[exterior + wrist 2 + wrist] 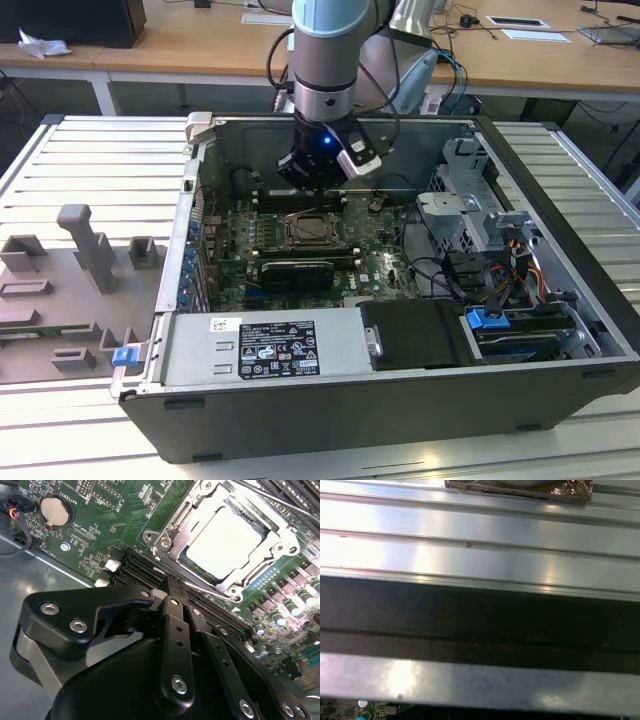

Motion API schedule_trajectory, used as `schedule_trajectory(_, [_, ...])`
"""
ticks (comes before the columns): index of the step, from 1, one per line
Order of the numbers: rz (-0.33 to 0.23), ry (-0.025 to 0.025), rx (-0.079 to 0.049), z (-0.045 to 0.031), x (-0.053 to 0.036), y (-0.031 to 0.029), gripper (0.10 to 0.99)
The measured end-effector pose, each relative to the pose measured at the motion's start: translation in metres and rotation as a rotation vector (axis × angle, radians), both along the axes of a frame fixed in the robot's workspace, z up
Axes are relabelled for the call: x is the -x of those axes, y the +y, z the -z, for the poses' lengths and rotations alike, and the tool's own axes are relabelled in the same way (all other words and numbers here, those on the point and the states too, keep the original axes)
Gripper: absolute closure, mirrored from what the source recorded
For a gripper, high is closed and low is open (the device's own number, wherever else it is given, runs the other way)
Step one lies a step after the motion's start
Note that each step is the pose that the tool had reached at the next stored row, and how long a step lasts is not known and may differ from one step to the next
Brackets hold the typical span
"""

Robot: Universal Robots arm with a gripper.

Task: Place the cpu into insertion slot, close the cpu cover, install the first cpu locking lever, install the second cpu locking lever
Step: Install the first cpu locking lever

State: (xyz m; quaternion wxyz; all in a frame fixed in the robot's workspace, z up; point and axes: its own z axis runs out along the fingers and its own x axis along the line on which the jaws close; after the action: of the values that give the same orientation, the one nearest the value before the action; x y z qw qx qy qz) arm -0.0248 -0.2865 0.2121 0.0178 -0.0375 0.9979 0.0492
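One cpu (pixel 222 540) sits in the insertion slot (pixel 175 562), cpu cover (pixel 272 542) down; narrow gripper (pixel 172 592) empty.

You could not tell from the second wrist view whether the gripper (pixel 172 587) was holding anything: its black body hid its own fingertips. The cpu cover (pixel 165 535) was cut off by that picture's edge. In the exterior view the cpu (pixel 312 229) was too small for you to judge how it was seated.
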Motion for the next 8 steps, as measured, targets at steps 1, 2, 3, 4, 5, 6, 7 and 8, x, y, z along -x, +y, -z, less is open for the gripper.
schedule_trajectory(1, [0.0, 0.0009, 0.0, 0.0015, -0.0006, 0.0002, 0.98])
schedule_trajectory(2, [0.0, 0.0015, 0.001, 0.0023, -0.0009, 0.0002, 0.98])
schedule_trajectory(3, [0.0, 0.0021, 0.001, 0.003, -0.0011, 0.0003, 0.98])
schedule_trajectory(4, [0.0, 0.0036, 0.002, 0.0042, -0.0013, 0.0004, 0.98])
schedule_trajectory(5, [0.0, 0.0044, 0.002, 0.0049, -0.0014, 0.0004, 0.98])
schedule_trajectory(6, [0.0, 0.0051, 0.002, 0.0053, -0.0014, 0.0004, 0.98])
schedule_trajectory(7, [0.0, 0.0059, 0.003, 0.0057, -0.0014, 0.0004, 0.98])
schedule_trajectory(8, [0.0, 0.0068, 0.004, 0.0062, -0.0014, 0.0004, 0.98])
